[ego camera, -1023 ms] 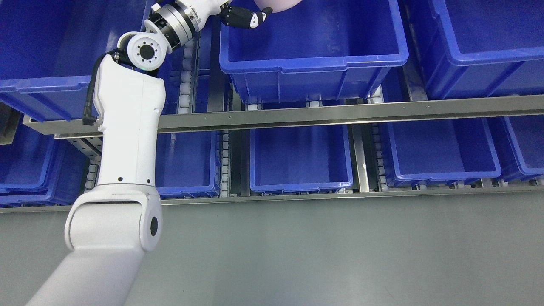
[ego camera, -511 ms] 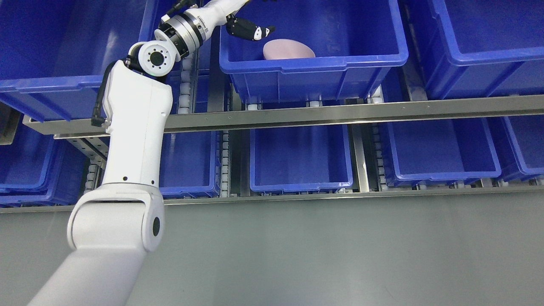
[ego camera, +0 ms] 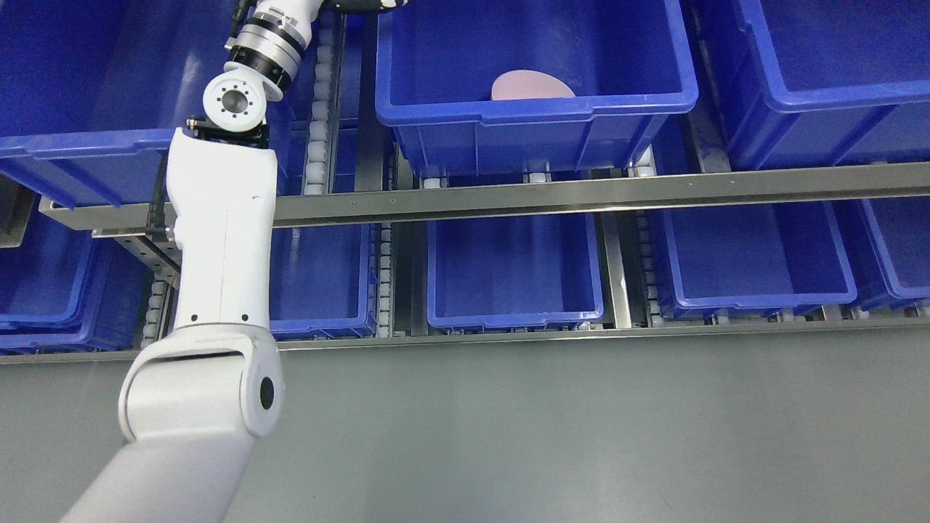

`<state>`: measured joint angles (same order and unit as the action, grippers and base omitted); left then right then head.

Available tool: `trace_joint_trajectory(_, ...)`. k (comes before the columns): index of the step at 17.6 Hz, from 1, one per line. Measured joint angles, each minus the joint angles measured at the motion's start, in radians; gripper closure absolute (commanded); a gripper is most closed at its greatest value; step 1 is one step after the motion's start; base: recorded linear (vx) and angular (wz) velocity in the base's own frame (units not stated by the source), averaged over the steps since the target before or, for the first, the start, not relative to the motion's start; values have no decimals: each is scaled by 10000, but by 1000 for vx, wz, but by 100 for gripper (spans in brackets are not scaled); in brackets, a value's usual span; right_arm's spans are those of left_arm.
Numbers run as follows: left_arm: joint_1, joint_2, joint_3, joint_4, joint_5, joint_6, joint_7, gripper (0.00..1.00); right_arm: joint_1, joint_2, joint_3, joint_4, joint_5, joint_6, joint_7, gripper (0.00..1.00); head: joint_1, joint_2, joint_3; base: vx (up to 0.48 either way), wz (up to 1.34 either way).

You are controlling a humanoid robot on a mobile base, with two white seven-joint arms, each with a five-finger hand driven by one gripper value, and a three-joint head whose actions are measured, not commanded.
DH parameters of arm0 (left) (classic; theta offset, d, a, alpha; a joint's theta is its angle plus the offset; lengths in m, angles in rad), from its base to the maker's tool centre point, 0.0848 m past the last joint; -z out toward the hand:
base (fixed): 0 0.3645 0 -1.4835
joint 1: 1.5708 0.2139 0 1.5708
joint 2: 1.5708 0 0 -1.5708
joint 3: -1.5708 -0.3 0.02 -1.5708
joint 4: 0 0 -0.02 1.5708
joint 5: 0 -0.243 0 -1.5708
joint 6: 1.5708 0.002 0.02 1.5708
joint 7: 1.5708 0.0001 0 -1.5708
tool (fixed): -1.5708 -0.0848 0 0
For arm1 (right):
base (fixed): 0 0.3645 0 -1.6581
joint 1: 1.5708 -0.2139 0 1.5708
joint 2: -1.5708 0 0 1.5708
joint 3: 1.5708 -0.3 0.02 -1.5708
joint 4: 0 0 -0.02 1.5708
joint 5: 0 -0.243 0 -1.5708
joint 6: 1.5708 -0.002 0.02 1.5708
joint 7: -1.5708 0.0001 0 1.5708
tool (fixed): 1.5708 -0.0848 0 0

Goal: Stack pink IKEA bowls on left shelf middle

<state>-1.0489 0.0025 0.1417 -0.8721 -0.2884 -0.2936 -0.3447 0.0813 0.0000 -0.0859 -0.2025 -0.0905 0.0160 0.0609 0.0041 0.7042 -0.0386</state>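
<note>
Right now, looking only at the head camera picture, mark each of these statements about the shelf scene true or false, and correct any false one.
1. A pink bowl lies inside the upper middle blue bin. True.
2. The left hand is gripping the bowl. False: it sits at the top edge, apart from the bowl.
3. The right arm reaches into a lower bin. False: no right arm shows.
4. The lower middle bin holds no bowl that can be seen. True.
5. The bowl sits near the bin's front wall. True.
</note>
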Motion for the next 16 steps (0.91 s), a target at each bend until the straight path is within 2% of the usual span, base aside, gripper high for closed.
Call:
trace_joint_trajectory(3, 1184, -9, 241, -1119, 1248, 766, 884, 0, 0, 0, 0, 0, 0, 0, 0, 0, 0, 0, 0, 0, 0)
trace_joint_trajectory(6, 2490, -17, 322, -2615, 2056, 1792, 1204, 0, 0, 0, 0, 0, 0, 0, 3, 0, 0, 0, 0, 2, -29)
trace_joint_trajectory(8, 3340, -16, 328, -3363, 2336, 1908, 1316, 0, 3, 0, 0, 1, 0, 0, 20, 0, 0, 0, 0, -19, -26)
trace_joint_trajectory(12, 4902, -19, 166, -4695, 2669, 1194, 1464, 0, 0, 0, 0, 0, 0, 0, 58, 0, 0, 0, 0, -1, 9)
trace_joint_trajectory(16, 5553, -19, -161, -5522, 2797, 1043, 1828, 0, 0, 0, 0, 0, 0, 0, 43, 0, 0, 0, 0, -1, 18)
